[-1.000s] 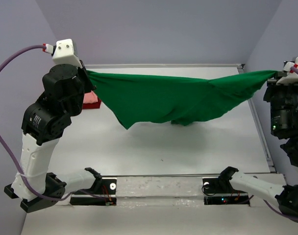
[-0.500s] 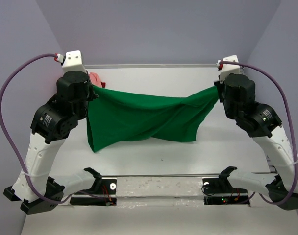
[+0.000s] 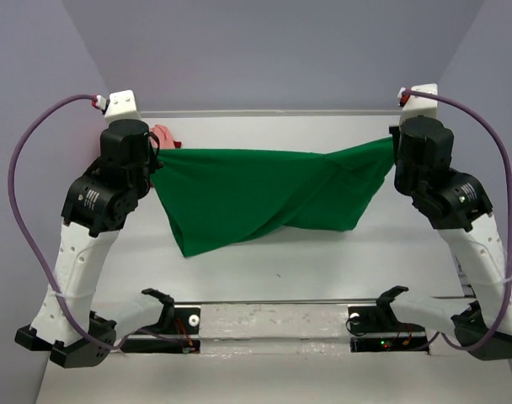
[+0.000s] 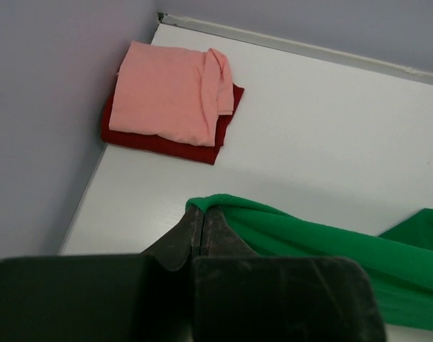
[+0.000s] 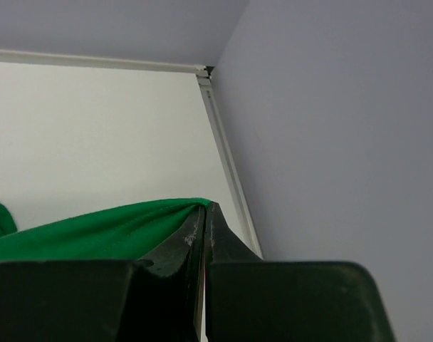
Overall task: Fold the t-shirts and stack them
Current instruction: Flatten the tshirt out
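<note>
Clamped shut on the green t-shirt [image 3: 264, 198] with left gripper [image 4: 204, 217] and right gripper [image 5: 204, 212], 1 upper corner each. Drawn in from a far wider stretch, then spread slightly again; hanging mid-frame over the table [image 3: 264, 273], likely ready for laying flat. Folded already, upper left: salmon pink t-shirt [image 4: 170, 92] atop dark red t-shirt [image 4: 156, 142].

Delta: right arm [image 3: 445, 198] swung in from the 3 o'clock frame edge and is now fully in view, wrist near 2 o'clock. The left arm [image 3: 100, 198] sits lower, wrist still toward 10 o'clock. Span is shorter than a second ago, slightly wider than half a second ago. The green t-shirt [image 3: 256, 189] went from a wide stretch to a deeper sag; lowest corner shifted toward 7 o'clock. The salmon pink t-shirt [image 3: 163, 135] now just peeks past the left wrist.
</note>
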`<state>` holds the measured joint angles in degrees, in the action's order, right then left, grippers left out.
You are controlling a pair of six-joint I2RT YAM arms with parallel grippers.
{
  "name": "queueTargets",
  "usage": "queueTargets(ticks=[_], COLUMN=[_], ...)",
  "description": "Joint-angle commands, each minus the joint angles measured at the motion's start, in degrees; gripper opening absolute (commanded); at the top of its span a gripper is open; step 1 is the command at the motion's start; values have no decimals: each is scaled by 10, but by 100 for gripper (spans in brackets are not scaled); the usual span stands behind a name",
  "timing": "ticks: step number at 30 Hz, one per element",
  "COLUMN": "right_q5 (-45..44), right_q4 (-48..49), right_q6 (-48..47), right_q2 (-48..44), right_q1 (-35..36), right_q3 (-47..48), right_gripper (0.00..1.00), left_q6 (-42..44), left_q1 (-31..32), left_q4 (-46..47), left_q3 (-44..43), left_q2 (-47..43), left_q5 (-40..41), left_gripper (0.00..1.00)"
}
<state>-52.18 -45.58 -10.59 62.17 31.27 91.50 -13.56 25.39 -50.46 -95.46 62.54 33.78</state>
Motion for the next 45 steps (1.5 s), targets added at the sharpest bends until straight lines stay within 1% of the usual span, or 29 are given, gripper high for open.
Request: queueTargets(ticks=[1, 2, 3, 4, 5, 6, 9, 10, 14, 18, 22, 23, 24, 25, 27, 29, 30, 32, 33, 35, 38, 40, 43, 45], right_q5=[15, 31, 77, 99, 152, 167, 223, 224, 224, 227, 220, 211, 175, 145, 77, 76, 75, 56, 46, 29, 16, 22, 42, 48], right_q4=[-14, -28, -52, -61, -66, -81, -81, -81, -79, -70, -65, -64, -64, -55, -49, -52, -57, -64, -64, -55, -41, -70, -107, -107], right_q6=[68, 83, 104, 126, 133, 150, 158, 159, 160, 158, 140, 135, 127, 96, 66, 67, 69, 63, 58, 44, 33, 51, 77, 78], right_q2=[35, 44, 52, 62, 77, 85, 111, 117, 124, 117, 89, 83, 79, 74, 74, 65, 54, 38, 13, -22, -97, -132, -156, -166], right_q1=[-55, -66, -90, -100, -114, -129, -147, -155, -175, -175, -169, -162, -148, -107, -72, -61, -61, -29, -18, -1, -1, -1, -1, -1], right_q3=[60, 101, 123, 141, 157, 186, 196, 198, 183, 148, 151, 155, 152, 148, 140, 147, 155, 173, 171, 133, 72, 69, 93, 97], right_gripper=[0, 0, 0, 0, 0, 0, 0, 0, 0, 0, 0, 0, 0, 0, 0, 0, 0, 0, 0, 0, 0, 0, 0, 0], left_q6=[18, 20, 20, 19, 19, 19, 18, 18, 14, 14, 18, 21, 21, 21, 26, 31, 33, 36, 39, 36, 29, 28, 23, 21], left_q1=[-56, -61, -64, -65, -66, -67, -78, -83, -103, -112, -112, -111, -111, -111, -106, -95, -90, -79, -78, -75, -72, -72, -68, -68], left_q4=[46, 48, 44, 42, 44, 43, 48, 50, 50, 62, 68, 70, 71, 71, 71, 73, 71, 75, 77, 69, 59, 55, 51, 49], left_q3=[18, 16, 5, -2, -6, -17, -31, -40, -58, -55, -68, -70, -72, -78, -91, -97, -100, -91, -84, -81, -71, -57, -37, -34], left_q2=[-4, -1, 4, 8, 17, 21, 40, 46, 78, 97, 93, 83, 79, 73, 60, 45, 31, 12, -12, -31, -75, -91, -116, -133], left_q5=[-44, -52, -52, -51, -57, -59, -78, -85, -112, -128, -135, -134, -134, -134, -140, -138, -122, -106, -107, -108, -98, -99, -107, -111], left_gripper=[0, 0, 0, 0, 0, 0, 0, 0, 0, 0, 0, 0, 0, 0, 0, 0, 0, 0, 0, 0, 0, 0, 0, 0])
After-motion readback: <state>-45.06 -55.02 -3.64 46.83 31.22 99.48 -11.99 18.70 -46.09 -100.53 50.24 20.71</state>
